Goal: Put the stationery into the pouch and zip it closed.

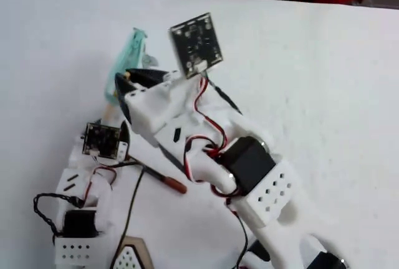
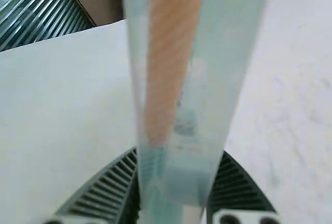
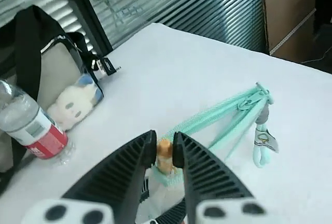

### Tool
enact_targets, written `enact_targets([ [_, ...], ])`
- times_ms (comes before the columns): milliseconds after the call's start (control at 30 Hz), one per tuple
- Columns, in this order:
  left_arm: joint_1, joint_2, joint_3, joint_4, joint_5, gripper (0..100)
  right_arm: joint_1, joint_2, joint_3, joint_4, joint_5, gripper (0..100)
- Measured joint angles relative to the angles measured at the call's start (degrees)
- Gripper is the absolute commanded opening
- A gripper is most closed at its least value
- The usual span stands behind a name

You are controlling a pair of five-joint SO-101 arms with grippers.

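An office, with window blinds (image 3: 207, 6) and bag (image 3: 46, 53).

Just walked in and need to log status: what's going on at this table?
The left gripper is clamped on one end of the mint-green pouch. The right gripper pinches the top of an orange stick, probably a pen or pencil, that sits in the pouch's open mouth. The zipper is unzipped, and a red-tipped pen lies on the table.
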Motion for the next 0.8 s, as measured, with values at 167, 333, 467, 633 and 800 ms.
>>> enact_targets([
  [167, 0.0, 0.0, 0.0, 0.0, 0.0, 16, -0.53, 0.0, 0.0, 1.49, 2.73, 23.3],
  [333, 0.0, 0.0, 0.0, 0.0, 0.0, 16, -0.62, 0.0, 0.0, 1.49, 2.99, 23.3],
  [467, 0.0, 0.0, 0.0, 0.0, 0.0, 16, -0.53, -0.35, 0.0, 1.49, 2.99, 23.3],
  [633, -3.16, 0.0, -0.09, 0.0, 4.48, 26, 4.13, -3.87, -0.53, 1.49, 2.99, 23.3],
  [800, -6.59, 0.0, -0.18, 0.0, 11.34, 25, 10.02, -5.01, -0.53, 1.23, -0.88, 23.3],
])
